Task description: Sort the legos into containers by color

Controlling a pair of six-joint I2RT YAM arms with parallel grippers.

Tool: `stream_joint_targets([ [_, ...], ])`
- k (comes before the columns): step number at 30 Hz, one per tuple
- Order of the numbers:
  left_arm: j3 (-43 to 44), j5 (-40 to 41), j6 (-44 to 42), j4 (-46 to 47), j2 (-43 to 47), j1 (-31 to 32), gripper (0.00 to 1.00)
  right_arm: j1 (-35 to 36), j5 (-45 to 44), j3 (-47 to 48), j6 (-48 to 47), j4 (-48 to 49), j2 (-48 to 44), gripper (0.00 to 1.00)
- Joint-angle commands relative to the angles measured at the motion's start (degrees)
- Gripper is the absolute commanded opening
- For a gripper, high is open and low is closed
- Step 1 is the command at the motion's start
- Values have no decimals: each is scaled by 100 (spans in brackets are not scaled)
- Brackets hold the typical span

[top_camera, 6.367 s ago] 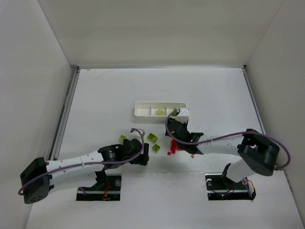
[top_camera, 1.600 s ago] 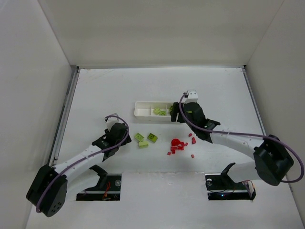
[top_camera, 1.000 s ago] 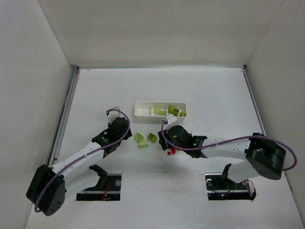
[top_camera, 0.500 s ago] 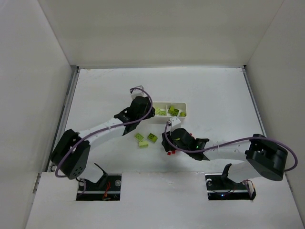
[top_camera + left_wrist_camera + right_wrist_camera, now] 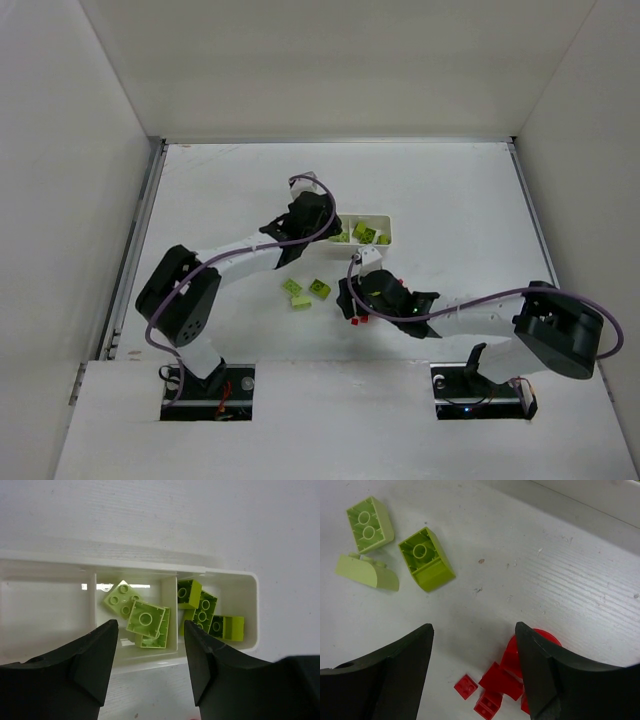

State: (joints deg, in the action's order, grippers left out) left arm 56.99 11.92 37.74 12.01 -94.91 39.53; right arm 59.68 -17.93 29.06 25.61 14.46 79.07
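Observation:
The white three-compartment tray (image 5: 387, 229) lies at mid table. In the left wrist view the tray (image 5: 125, 566) has an empty left compartment, lime-green bricks (image 5: 144, 619) in the middle one and several more green bricks (image 5: 205, 612) in the right one. My left gripper (image 5: 318, 218) hovers over the tray, open and empty (image 5: 150, 630). Three green bricks (image 5: 305, 292) lie loose on the table, also in the right wrist view (image 5: 426, 560). My right gripper (image 5: 352, 300) is open (image 5: 473, 630) just above the tiny red pieces (image 5: 507, 680) and the rounder red piece (image 5: 542, 636).
White walls enclose the table on the left, back and right. A metal rail (image 5: 135, 235) runs along the left edge. The arm bases sit at the near edge.
My left arm swung from left of the loose green bricks up and right to above the tray. My right arm came back from the tray to the red pile.

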Motion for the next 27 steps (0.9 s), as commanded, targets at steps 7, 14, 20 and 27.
stream_joint_targets([
  [7, -1654, 319, -56, 188, 2203, -389, 48, 65, 18, 793, -205, 242, 1013, 72],
  [14, -3096, 468, 102, -567, 4040, -389, 47, 74, -17, 1488, -486, 31, 1716, 71],
  [20, -3677, 486, 164, -1560, 5156, -231, 48, 144, 62, 1849, -723, -136, 2007, 70],
  [27, -3792, 547, 313, -2071, 5651, 208, 49, 224, 71, 2051, -645, -242, 2139, 70],
])
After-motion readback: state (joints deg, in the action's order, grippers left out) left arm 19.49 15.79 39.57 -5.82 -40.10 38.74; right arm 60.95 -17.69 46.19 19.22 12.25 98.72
